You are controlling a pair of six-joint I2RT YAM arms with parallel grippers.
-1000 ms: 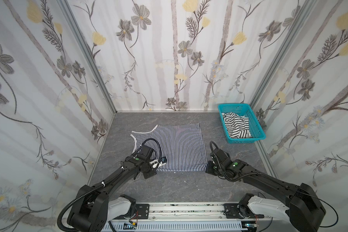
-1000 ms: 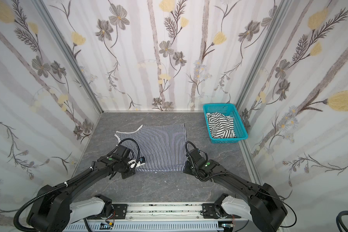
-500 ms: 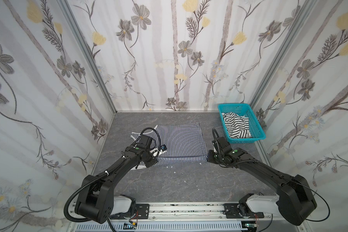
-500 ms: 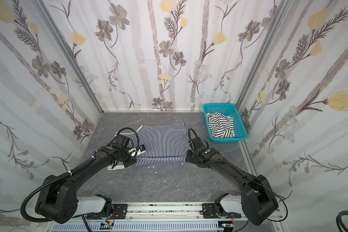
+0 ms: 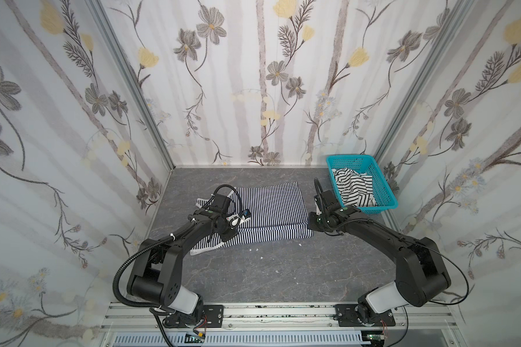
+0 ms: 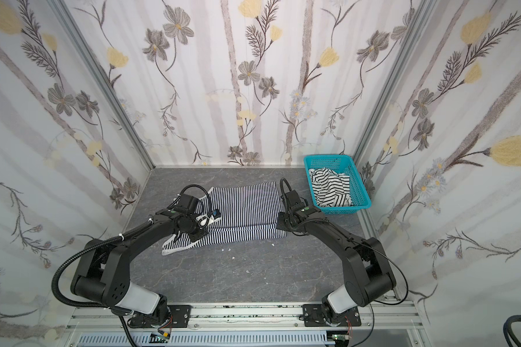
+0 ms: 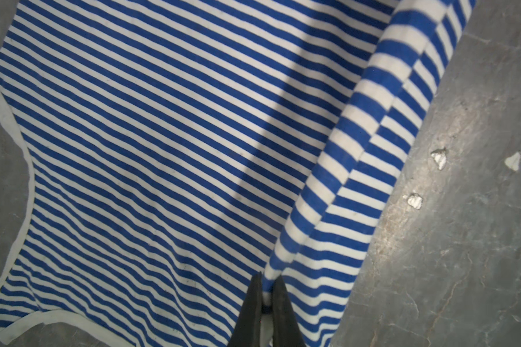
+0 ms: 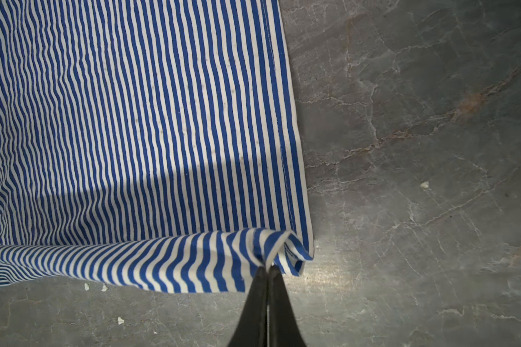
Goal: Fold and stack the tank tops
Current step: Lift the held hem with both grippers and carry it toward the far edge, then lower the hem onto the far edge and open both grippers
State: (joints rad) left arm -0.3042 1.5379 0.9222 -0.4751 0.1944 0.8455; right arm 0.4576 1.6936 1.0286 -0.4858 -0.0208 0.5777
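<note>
In both top views the thin-striped tank top (image 5: 271,210) (image 6: 244,207) lies flat in the middle of the grey tabletop (image 5: 268,276), navy and white, with a white-trimmed strap at its far left corner. Its near edge is raised in a band that runs from the left arm (image 5: 181,238) across to the right arm (image 5: 370,229). Each arm's fingertips are hidden under its wrist here, so the grip can only be supposed from above. The wide-striped tank top (image 5: 354,187) (image 6: 328,186) sits crumpled inside the teal basket (image 5: 385,192) (image 6: 361,192) at the far right corner, well apart from the other.

In the left wrist view the left fingers (image 7: 251,306) are clamped on a lifted ridge of the same cloth, which looks brighter blue here. The ridge runs away from them over the flat layer. White trim curves along an armhole edge, and small white flecks (image 7: 439,157) lie on the bare tabletop just beside the cloth.

In the right wrist view the right fingers (image 8: 254,306) are pressed together on the hem corner, which is turned up into a small peak. A stitched hem runs along the cloth's side edge.
</note>
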